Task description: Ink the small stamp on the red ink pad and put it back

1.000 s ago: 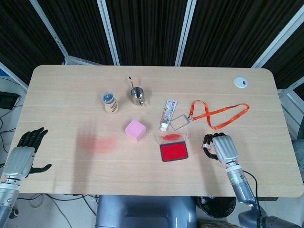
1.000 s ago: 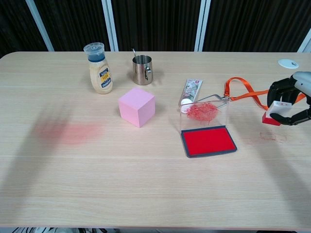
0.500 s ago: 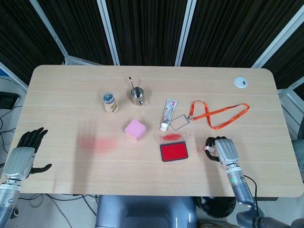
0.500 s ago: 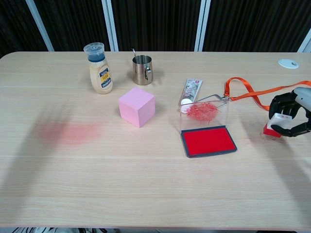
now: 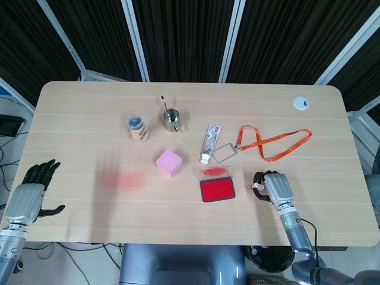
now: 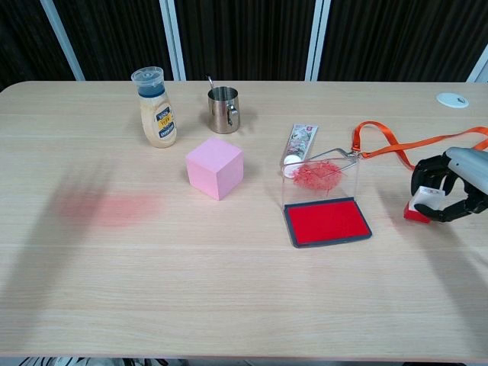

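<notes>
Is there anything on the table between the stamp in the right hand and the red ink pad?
Nothing visible. The right hand holds the small stamp just right of the red ink pad, with bare table between them. The pad's clear lid stands up at its far edge, off that path.

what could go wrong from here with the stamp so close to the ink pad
The right hand holds the small stamp just right of the open ink pad. The pad's clear lid stands upright, so a high sideways move might knock it. The orange lanyard lies just behind the hand and could snag the fingers.
</notes>
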{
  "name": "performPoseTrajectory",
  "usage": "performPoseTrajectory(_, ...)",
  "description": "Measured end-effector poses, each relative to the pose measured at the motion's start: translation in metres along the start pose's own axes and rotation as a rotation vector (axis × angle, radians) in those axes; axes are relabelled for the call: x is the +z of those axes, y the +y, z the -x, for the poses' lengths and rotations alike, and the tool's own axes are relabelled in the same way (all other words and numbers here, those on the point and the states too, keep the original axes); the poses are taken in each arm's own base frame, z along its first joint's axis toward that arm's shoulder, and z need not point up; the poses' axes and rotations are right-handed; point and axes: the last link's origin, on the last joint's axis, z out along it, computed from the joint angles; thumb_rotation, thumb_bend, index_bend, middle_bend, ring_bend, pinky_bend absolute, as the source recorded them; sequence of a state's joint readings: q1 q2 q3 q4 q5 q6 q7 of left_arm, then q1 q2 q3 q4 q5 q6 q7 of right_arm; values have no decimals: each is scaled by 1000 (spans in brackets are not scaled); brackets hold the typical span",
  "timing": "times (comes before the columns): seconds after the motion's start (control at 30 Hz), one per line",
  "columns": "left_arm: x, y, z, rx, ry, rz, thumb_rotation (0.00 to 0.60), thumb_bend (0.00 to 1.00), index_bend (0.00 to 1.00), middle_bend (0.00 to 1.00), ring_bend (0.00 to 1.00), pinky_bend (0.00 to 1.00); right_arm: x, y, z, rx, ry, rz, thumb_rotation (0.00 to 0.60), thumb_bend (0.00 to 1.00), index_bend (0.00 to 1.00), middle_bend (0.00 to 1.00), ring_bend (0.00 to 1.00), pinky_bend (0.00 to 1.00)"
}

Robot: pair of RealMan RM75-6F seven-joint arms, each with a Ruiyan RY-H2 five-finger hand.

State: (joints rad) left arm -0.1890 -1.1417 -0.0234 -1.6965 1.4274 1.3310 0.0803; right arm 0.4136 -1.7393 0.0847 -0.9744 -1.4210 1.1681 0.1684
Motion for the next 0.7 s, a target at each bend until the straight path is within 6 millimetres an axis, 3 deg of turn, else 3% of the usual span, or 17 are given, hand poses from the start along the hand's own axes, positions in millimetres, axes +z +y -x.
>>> performPoseTrajectory(0.7,1,0,0,-6,-6,-6,600,22,0,0,0,0,4,1,7,-12,-23,18,600,637,879,645,437,443)
